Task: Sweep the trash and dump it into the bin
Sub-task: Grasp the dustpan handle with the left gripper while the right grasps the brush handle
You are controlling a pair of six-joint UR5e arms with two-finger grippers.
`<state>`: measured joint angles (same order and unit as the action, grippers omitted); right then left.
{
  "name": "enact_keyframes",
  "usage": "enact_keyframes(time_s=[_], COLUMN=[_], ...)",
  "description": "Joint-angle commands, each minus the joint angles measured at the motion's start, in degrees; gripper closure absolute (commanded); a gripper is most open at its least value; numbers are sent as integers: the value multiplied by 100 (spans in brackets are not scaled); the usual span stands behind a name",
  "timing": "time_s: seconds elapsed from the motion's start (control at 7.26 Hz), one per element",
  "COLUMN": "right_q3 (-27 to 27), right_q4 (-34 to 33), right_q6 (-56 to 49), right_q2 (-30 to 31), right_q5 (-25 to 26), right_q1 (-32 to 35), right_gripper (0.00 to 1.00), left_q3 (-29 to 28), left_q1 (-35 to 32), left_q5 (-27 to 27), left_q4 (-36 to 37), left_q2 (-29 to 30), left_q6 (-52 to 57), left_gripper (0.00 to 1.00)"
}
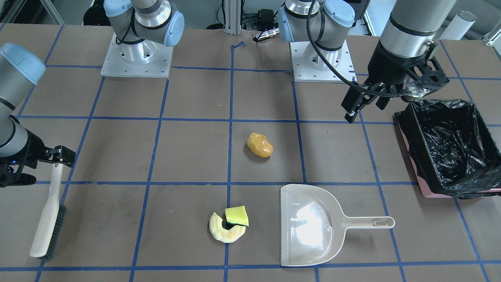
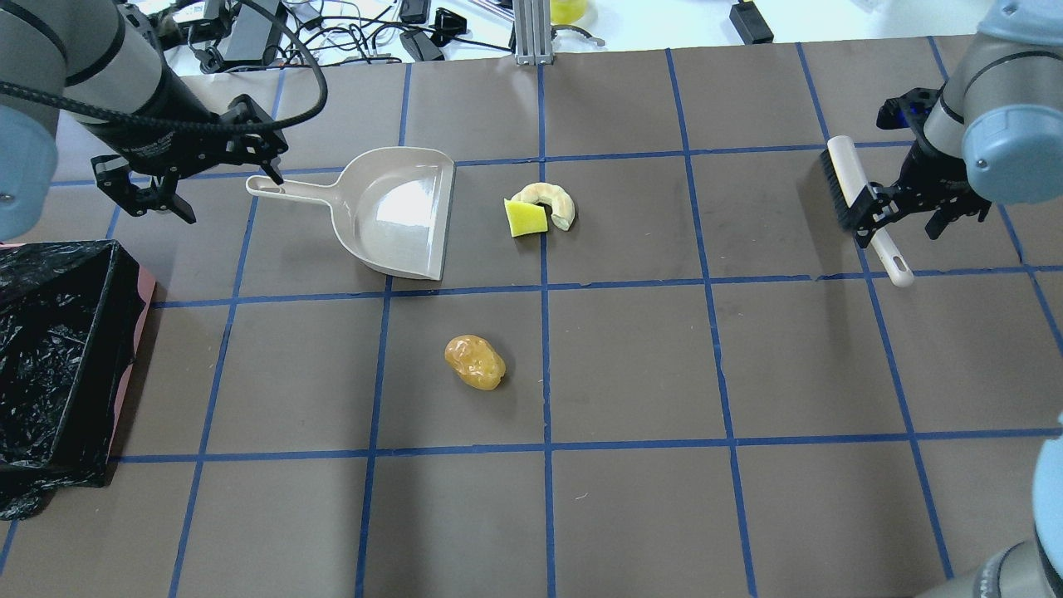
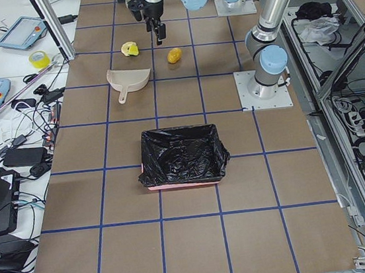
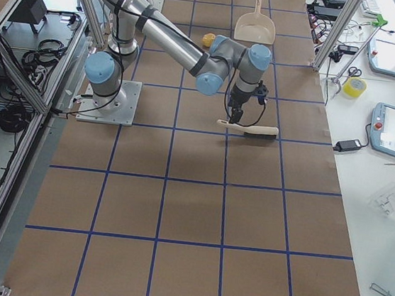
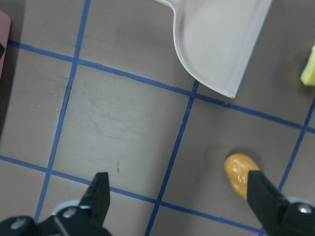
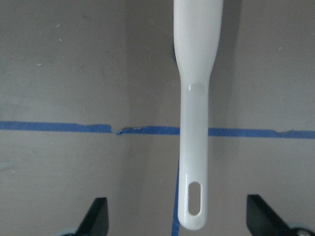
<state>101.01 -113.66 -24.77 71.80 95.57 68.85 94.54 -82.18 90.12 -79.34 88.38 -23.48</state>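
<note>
The golden-brown potato-like lump (image 1: 260, 145) lies mid-table. The yellow sponge piece (image 1: 236, 216) rests on the pale crescent piece (image 1: 225, 233), beside the mouth of the beige dustpan (image 1: 309, 227). The black-lined bin (image 1: 450, 145) stands on the table and looks empty. My left gripper (image 1: 366, 111) is open and empty, raised above the table between bin and dustpan; its wrist view shows the lump (image 5: 240, 174) and the dustpan (image 5: 221, 39). My right gripper (image 6: 182, 211) is open, its fingers above the handle of the white brush (image 6: 197, 98), which lies on the table (image 1: 49, 219).
The brown table is marked with blue tape lines (image 2: 544, 286). The two arm bases (image 1: 137, 55) stand at the robot's side. Cables and devices lie past the far edge (image 2: 332, 33). The dustpan handle (image 2: 291, 189) points toward the bin's side.
</note>
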Motion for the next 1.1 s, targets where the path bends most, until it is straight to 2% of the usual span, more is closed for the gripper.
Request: enact_keyframes(time_s=[0.0,0.28,0.41,0.55,0.83,0.96], right_q3=[129,156,165,165,165,165], right_q4=[-209,-200,-200,-209,-218,-218], right_q6=[-107,-98,-98,-107,-54,-46], right_q2=[-235,-245,-254,-254,-245,-245], right_q5=[-21,-21,-21,-21,-21,-21], right_q1=[-56,-73,-151,-161,-187,-187], right_gripper=[4,7,14,23,30,37], left_q3=[-660,-1322,-1385,-1359,-1412,-1395], left_q1=[290,282,282,282,282,291], left_q5=[-82,-100,-213,-232,-206,-162], left_q4=[138,138,451,1089,1481,2057], left_q2=[607,1363,1741,2153,2840,3182], left_q6=[-1353,-2621,-2905,-3204,-3461,-3410], left_gripper=[0,0,0,0,0,0])
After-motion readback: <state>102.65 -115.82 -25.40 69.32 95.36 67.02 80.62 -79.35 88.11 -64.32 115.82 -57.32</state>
